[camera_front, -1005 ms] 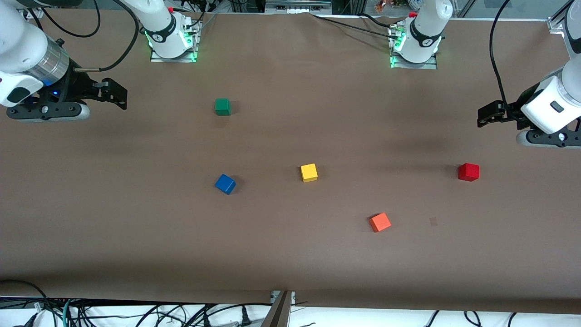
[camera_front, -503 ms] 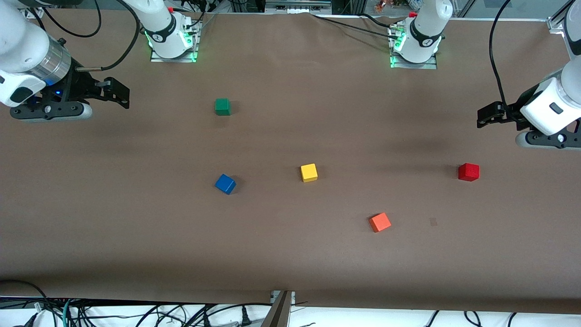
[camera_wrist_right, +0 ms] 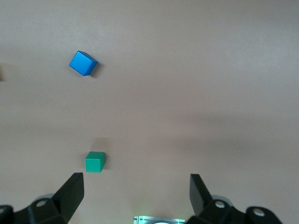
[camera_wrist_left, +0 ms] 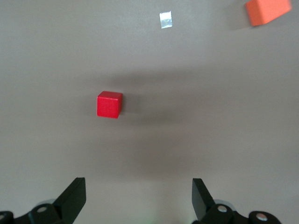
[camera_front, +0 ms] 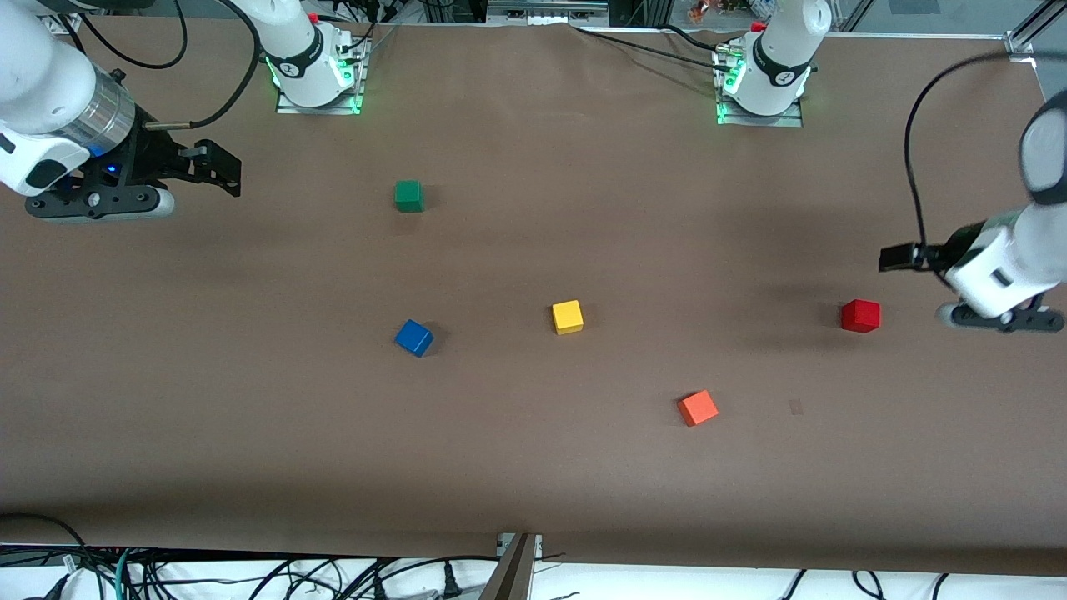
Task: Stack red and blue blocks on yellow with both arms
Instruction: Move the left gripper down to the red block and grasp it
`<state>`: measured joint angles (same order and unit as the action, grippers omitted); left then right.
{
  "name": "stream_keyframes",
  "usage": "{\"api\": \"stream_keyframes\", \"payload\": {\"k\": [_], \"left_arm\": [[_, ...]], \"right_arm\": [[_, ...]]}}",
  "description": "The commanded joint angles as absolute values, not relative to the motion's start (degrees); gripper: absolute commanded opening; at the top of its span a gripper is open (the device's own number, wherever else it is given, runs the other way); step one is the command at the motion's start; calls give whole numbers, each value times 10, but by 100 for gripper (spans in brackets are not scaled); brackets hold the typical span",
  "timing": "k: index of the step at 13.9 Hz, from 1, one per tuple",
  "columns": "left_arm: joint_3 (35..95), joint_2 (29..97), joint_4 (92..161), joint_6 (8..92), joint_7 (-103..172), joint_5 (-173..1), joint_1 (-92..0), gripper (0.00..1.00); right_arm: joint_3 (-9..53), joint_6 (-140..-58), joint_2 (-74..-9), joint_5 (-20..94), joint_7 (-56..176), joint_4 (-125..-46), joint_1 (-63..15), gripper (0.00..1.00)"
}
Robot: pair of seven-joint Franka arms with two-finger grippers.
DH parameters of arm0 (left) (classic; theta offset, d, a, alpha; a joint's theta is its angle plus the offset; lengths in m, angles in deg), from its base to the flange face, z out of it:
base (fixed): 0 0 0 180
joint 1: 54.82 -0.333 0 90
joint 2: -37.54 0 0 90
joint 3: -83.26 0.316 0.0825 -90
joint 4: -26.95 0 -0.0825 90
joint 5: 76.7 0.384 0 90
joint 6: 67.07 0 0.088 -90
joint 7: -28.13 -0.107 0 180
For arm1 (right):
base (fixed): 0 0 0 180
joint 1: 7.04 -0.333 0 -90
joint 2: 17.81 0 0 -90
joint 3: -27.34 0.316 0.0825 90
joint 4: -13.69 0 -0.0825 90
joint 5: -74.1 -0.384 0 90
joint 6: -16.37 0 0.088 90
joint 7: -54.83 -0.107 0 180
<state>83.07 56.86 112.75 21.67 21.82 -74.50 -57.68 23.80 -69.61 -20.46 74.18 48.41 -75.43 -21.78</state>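
The yellow cube point(camera_front: 567, 317) sits mid-table. The blue block point(camera_front: 414, 337) point(camera_wrist_right: 83, 63) lies beside it toward the right arm's end. The red block point(camera_front: 860, 316) point(camera_wrist_left: 110, 104) lies toward the left arm's end. My left gripper point(camera_front: 898, 257) point(camera_wrist_left: 138, 189) hangs open and empty over bare table close to the red block. My right gripper point(camera_front: 218, 168) point(camera_wrist_right: 136, 184) is open and empty too, over the table at the right arm's end, well away from the blue block.
An orange-red cube point(camera_front: 698, 407) point(camera_wrist_left: 267, 10) lies nearer the front camera than the yellow cube. A green cube point(camera_front: 408, 195) point(camera_wrist_right: 95, 161) lies farther from it than the blue block. Both arm bases point(camera_front: 315, 79) point(camera_front: 763, 87) stand at the table's back edge.
The left arm has swung down so its gripper is closer to the red block. The right gripper has crept slightly toward the table's middle. The cubes have not moved.
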Motion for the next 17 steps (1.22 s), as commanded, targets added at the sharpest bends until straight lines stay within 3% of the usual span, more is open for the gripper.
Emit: {"api": "stream_keyframes", "payload": {"k": [1,9,17], "left_arm": [[827,606,1146,270,144,-735,-593,100],[828,610,1351,565,46,-732,-628,100],[827,668,1381,697,-57,-732,-678,100]], "right_arm": [[238,-684,-209,732,489,-741,-216,100],[238,-684,-210,732,489,-743,-216,100],[237,-683,-210,732,489,-743,-216,100]]}}
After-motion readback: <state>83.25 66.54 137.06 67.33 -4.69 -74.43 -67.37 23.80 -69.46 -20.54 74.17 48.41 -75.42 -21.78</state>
